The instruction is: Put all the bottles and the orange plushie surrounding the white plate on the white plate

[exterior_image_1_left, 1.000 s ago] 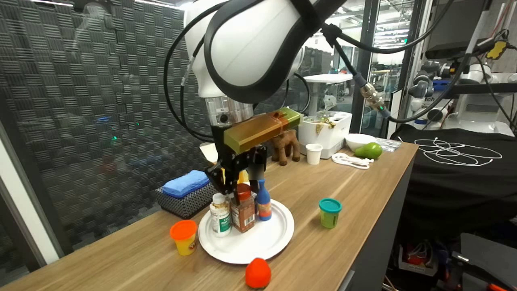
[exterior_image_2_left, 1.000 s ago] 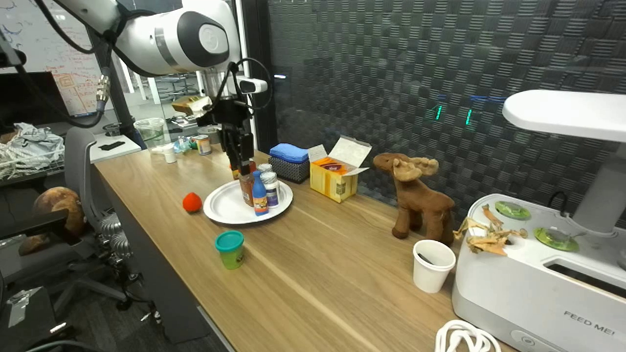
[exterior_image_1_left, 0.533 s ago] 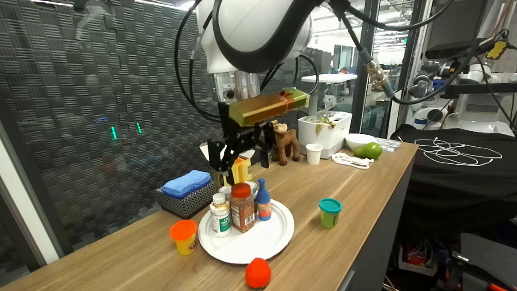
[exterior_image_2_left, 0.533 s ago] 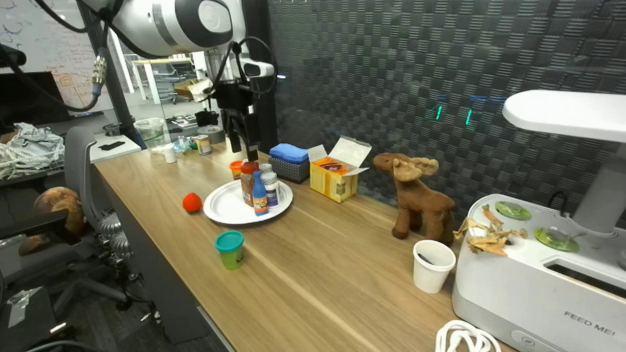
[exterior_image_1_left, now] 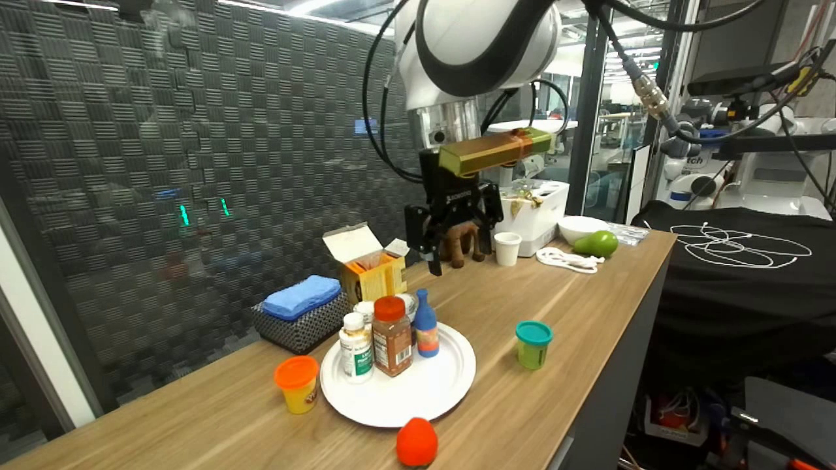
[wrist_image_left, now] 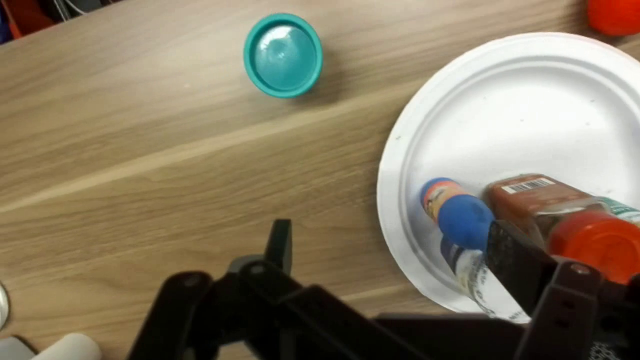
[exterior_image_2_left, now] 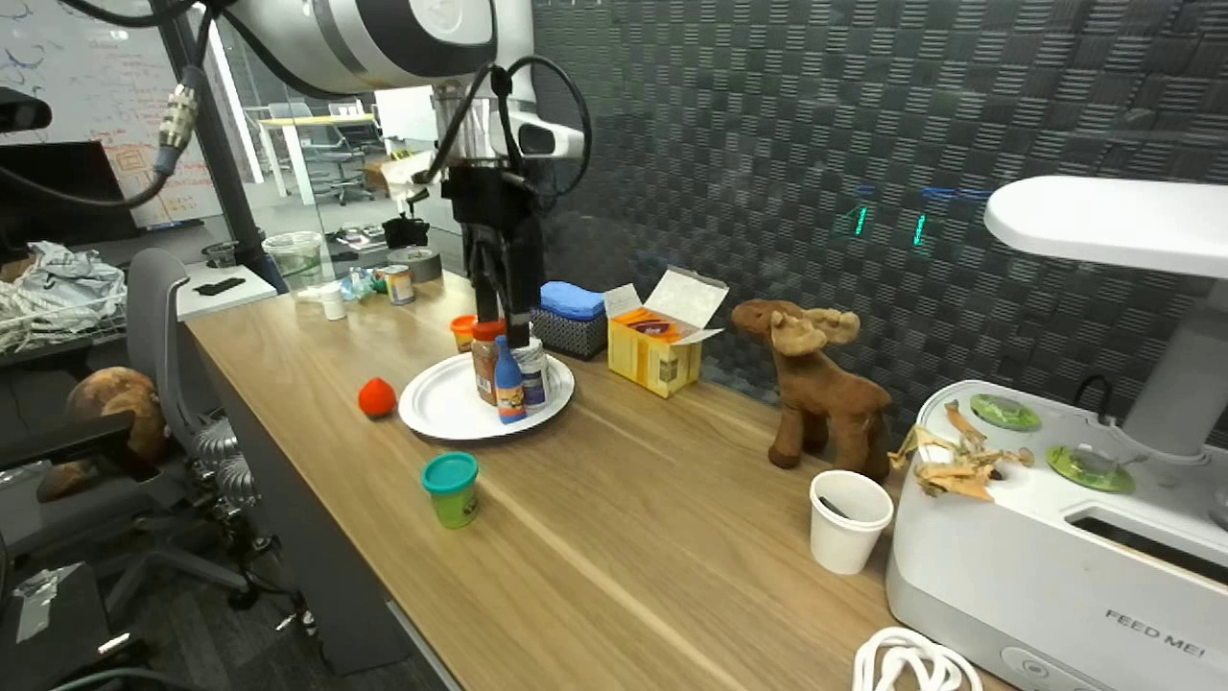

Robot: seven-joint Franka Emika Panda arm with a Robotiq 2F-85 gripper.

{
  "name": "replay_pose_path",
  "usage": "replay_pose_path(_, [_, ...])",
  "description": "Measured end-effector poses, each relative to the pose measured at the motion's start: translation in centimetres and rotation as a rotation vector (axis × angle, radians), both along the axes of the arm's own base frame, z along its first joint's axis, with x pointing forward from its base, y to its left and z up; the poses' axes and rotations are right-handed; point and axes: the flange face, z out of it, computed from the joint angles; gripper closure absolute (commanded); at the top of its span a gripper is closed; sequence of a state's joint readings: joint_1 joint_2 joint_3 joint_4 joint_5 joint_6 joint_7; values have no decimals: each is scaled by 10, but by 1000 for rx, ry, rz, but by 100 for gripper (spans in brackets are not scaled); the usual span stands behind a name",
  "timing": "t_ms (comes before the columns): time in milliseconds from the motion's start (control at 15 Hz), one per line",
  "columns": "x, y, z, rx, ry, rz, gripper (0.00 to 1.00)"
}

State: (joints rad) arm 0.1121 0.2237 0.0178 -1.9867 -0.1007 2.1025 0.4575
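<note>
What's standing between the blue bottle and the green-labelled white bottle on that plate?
A red-capped brown bottle stands between the blue bottle and the green-labelled bottle, as an exterior view and the wrist view show.

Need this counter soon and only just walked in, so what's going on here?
A robot arm is being used to load the white plate. The blue bottle, the red-capped bottle and the green-labelled white bottle stand on it, with other bottles partly hidden. The orange plushie is on the counter beside the plate, so placing that seems left to do. Right now the gripper is handling nothing: it hangs open above the counter.
</note>
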Motion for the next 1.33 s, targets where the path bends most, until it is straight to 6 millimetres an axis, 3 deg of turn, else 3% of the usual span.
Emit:
replay_pose_path(267, [-17, -29, -25, 37, 41, -69, 0])
replay_pose_path(533, [-30, -45, -29, 75, 36, -97, 0])
replay_pose_path(800, [-45, -48, -30, 90, 43, -75, 0])
replay_pose_path(1333, [-45, -48, -37, 89, 55, -77, 0])
